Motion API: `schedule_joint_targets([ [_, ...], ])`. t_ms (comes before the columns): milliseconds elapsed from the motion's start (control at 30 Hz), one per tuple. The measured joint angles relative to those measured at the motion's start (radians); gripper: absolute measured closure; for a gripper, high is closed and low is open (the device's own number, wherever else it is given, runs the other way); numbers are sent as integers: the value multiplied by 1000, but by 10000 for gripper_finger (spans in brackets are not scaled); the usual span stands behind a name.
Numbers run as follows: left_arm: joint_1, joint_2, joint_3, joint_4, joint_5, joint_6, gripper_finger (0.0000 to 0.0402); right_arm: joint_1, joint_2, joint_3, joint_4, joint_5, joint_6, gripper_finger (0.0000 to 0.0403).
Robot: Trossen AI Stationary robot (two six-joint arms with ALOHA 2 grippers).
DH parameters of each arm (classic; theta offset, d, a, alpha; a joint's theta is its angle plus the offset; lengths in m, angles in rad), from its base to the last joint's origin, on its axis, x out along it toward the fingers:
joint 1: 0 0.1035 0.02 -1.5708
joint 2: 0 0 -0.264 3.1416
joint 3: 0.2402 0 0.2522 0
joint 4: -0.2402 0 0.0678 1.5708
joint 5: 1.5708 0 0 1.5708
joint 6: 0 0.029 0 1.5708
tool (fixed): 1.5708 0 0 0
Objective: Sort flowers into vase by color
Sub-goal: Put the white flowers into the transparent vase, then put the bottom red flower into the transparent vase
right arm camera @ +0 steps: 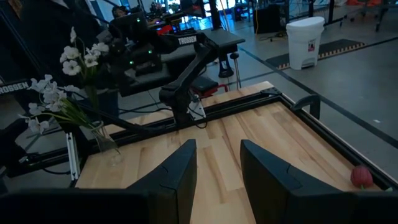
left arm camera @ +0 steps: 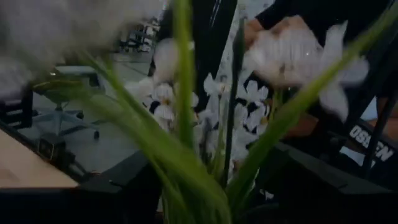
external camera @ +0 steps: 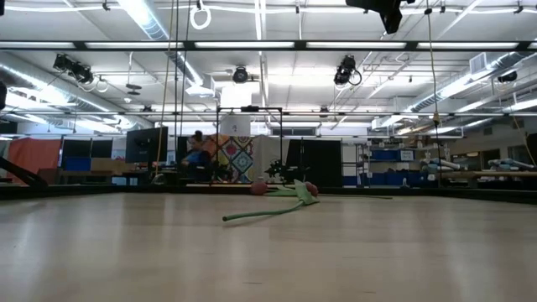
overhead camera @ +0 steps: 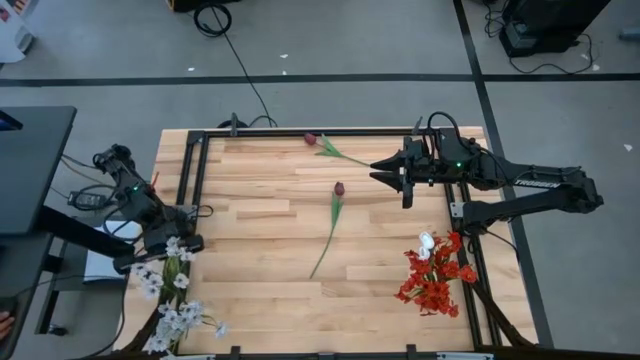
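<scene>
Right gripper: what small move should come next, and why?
Probably lower the right gripper, fingers parted, toward the dark maroon tulip bud on a green stem lying loose mid-table. The left gripper is occupied at the white blossom sprays.

Surface [overhead camera: 260, 300] middle mostly free; two maroon tulips [overhead camera: 338, 190] lie across it. White sprays [overhead camera: 172, 285] crowd the left near corner, red blooms [overhead camera: 432, 280] the right. Right end effector [overhead camera: 385, 172] hangs over the far right.
</scene>
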Motion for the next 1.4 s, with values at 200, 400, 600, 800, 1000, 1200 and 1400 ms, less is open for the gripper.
schedule_joint_targets([
  [200,0,11,-8,-72,2,53,113,0,0,0,0,0,0,271],
  [400,0,31,23,-64,2,23,112,0,0,0,0,0,0,271],
  [600,0,55,101,-83,-2,14,111,0,0,0,0,0,0,271],
  [800,0,56,153,-114,-51,-77,89,0,0,0,0,0,0,271],
  [1000,0,54,197,-119,-91,-215,72,0,0,0,0,0,0,271],
  [1200,2,55,295,-119,-118,-231,72,0,0,0,0,0,0,271],
  [1400,2,56,367,-215,-247,-181,72,0,0,0,0,0,0,271],
])
